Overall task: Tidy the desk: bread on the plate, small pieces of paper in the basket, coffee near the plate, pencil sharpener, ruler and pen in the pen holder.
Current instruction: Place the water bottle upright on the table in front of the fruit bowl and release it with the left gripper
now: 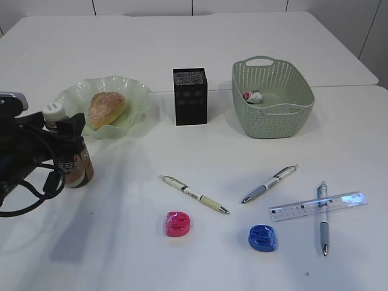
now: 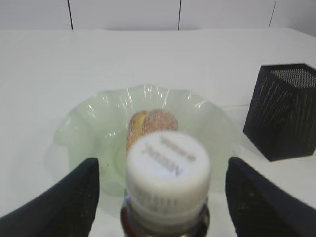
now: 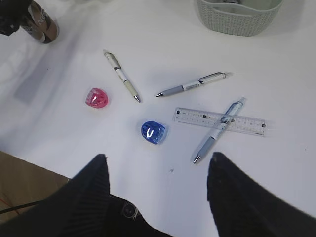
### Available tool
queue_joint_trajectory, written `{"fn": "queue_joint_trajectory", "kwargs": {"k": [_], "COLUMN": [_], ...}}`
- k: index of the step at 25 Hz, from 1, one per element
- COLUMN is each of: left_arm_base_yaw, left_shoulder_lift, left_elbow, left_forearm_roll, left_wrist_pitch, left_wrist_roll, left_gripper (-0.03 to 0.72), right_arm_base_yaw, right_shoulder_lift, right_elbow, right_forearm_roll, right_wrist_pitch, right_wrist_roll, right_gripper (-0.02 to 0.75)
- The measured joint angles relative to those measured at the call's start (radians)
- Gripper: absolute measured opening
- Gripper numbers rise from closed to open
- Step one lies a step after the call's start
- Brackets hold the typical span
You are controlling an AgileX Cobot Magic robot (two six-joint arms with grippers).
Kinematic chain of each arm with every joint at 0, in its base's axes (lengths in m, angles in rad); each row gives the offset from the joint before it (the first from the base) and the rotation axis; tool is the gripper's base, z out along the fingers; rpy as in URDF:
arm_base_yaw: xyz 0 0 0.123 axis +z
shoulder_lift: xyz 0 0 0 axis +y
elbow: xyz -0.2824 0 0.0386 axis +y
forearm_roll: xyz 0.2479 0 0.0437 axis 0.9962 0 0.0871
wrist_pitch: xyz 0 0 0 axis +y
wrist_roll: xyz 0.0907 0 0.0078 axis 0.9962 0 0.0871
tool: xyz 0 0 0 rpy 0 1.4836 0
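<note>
Large plain white desk: near edge bare below right gripper, fingers wide apart, holding nothing. Left gripper spread, fingers clear of brown plastic coffee bottle with white cap standing between them. Just behind, pale green wavy-rimmed plate holds golden sugar-dusted bread.

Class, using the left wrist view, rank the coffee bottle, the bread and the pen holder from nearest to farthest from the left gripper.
1. Coffee bottle, between the open fingers.
2. Bread, straight ahead in the plate.
3. Pen holder, off to the right.
</note>
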Motion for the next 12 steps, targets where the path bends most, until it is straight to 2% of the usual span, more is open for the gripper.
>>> {"fn": "queue_joint_trajectory", "kwargs": {"k": [12], "left_arm_base_yaw": [0.0], "left_shoulder_lift": [-0.19], "left_elbow": [0.0], "left_forearm_roll": [0.0], "left_wrist_pitch": [0.014], "left_wrist_roll": [-0.002], "left_gripper": [0.568], "right_arm_base_yaw": [0.0], "right_shoulder_lift": [0.0], "right_elbow": [0.0], "right_forearm_roll": [0.002], "right_wrist_pitch": [0.0], "right_wrist_roll": [0.0], "right_gripper": [0.493]}}
